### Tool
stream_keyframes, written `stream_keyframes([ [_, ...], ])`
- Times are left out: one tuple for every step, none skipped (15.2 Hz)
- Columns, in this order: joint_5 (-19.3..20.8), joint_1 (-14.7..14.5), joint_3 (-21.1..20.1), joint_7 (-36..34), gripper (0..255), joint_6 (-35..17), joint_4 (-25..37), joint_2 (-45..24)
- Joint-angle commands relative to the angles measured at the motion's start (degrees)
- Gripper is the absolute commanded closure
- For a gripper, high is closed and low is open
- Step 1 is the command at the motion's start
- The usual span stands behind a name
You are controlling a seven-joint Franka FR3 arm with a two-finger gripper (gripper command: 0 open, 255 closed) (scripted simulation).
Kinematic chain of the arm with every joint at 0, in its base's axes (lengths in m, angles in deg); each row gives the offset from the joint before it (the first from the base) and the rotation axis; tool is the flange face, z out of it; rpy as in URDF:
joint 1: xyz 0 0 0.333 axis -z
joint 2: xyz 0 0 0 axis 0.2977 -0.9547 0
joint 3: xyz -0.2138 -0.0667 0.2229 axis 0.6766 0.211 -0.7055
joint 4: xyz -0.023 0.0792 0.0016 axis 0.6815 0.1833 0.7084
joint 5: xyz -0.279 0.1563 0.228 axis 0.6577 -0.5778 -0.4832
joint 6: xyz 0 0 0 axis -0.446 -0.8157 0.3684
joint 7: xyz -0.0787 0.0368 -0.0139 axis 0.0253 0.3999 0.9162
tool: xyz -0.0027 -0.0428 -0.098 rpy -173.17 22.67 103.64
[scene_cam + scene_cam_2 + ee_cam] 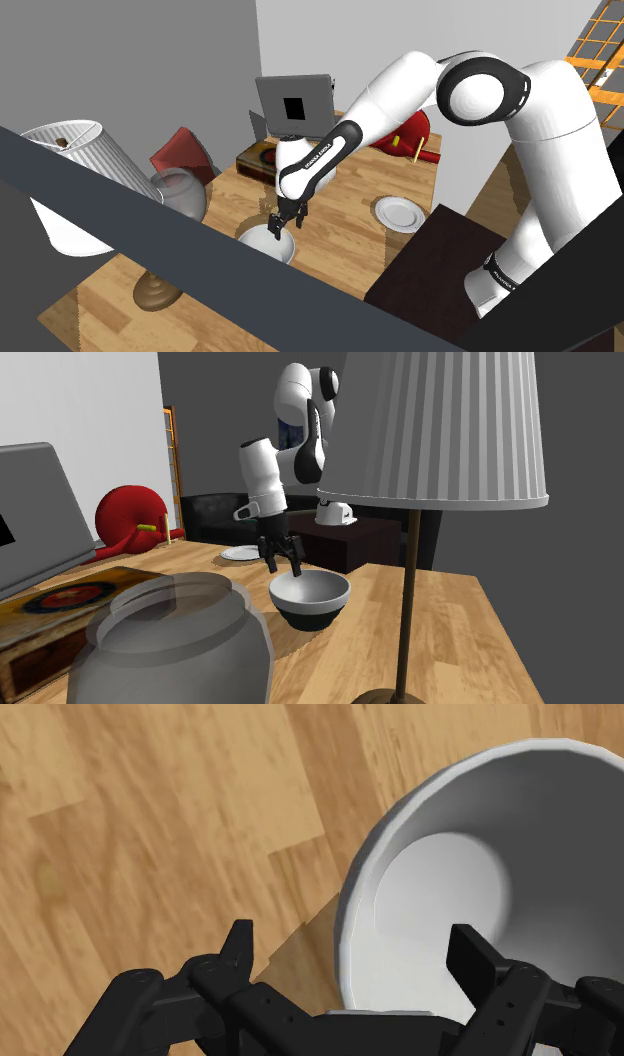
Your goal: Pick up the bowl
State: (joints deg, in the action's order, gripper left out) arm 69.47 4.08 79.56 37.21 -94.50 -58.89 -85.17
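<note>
While jaws stood wide, gripper (355, 954) straddled bowl (480, 834) rim: one finger (470, 959) inside, other over bare wood outside; contact could not be told. Bowl sat upright on wooden table (340, 215), mouth up, round, no long axis; white inside, outside white above, dark below. Bare wood ringed bowl. Glass jar (180, 192) and lamp (75, 180) near on shoulder view's left; plate (400, 212) well apart, at table edge beside dark stand (430, 265).
</note>
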Motion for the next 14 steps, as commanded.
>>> stream_keyframes([
  [0.02,-0.03,0.04,0.14,0,-0.68,0.30,-0.98],
  [0.02,-0.03,0.04,0.14,0,-0.67,0.31,-0.98],
  [0.02,-0.02,0.05,0.15,255,-0.67,0.35,-1.03],
  [0.02,-0.03,0.04,0.15,255,-0.70,0.33,-1.04],
  [0.02,-0.03,0.04,0.15,255,-0.72,0.33,-1.06],
  [0.02,-0.03,0.04,0.14,255,-0.73,0.33,-1.05],
  [0.02,-0.03,0.04,0.14,255,-0.72,0.33,-1.05],
  [0.02,-0.03,0.04,0.14,255,-0.72,0.33,-1.05],
  [0.02,-0.03,0.05,0.14,255,-0.71,0.36,-1.07],
  [0.02,-0.03,0.05,0.14,255,-0.71,0.36,-1.07],
  [0.02,-0.03,0.05,0.15,255,-0.70,0.38,-1.08],
  [0.02,-0.03,0.04,0.14,255,-0.67,0.31,-0.98],
  [0.00,0.00,0.02,0.06,255,-0.23,0.08,-0.31],
  [-0.01,0.03,0.00,-0.02,255,0.21,-0.14,0.36],
])
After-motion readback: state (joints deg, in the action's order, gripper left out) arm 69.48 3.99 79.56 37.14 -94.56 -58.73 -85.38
